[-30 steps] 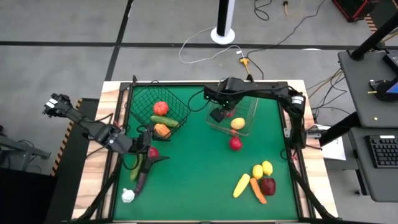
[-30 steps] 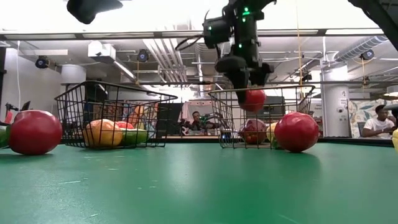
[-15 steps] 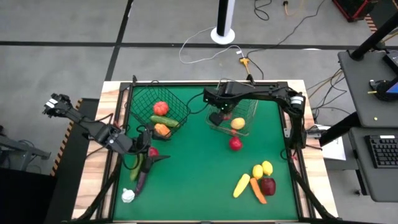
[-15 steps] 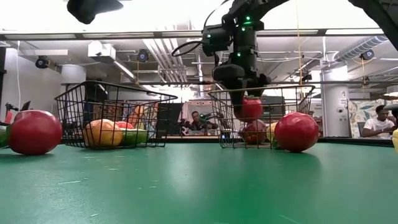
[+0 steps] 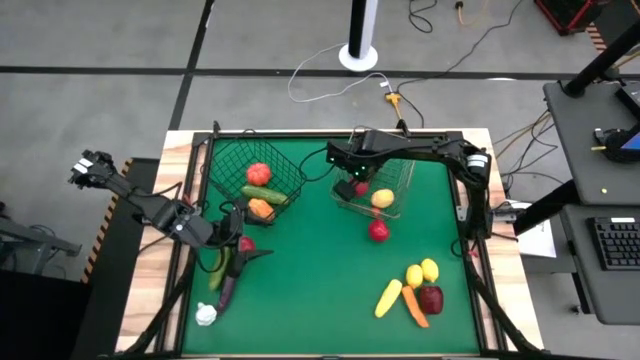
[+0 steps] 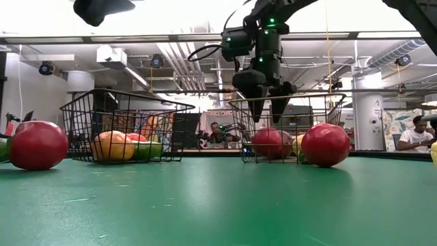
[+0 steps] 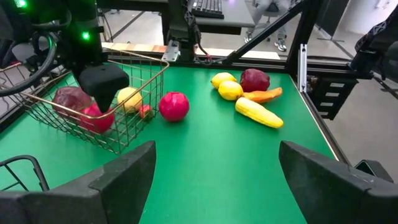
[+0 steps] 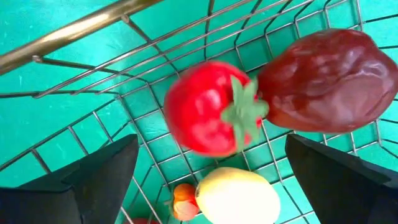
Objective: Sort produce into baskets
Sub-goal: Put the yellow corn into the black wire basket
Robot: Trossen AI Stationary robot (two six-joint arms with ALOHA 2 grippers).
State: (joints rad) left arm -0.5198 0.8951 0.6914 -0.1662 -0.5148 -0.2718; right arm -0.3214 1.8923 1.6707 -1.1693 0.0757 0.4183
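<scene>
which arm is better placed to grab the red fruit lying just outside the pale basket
Right. Its hand hangs open over the pale basket, with the red fruit just beside that basket. The left hand sits at the far left edge among the vegetables there.

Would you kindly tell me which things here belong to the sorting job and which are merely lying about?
Job: dark basket, pale basket, red tomato, loose produce, right gripper, left gripper.
Lying about: floor cables, keyboard.
</scene>
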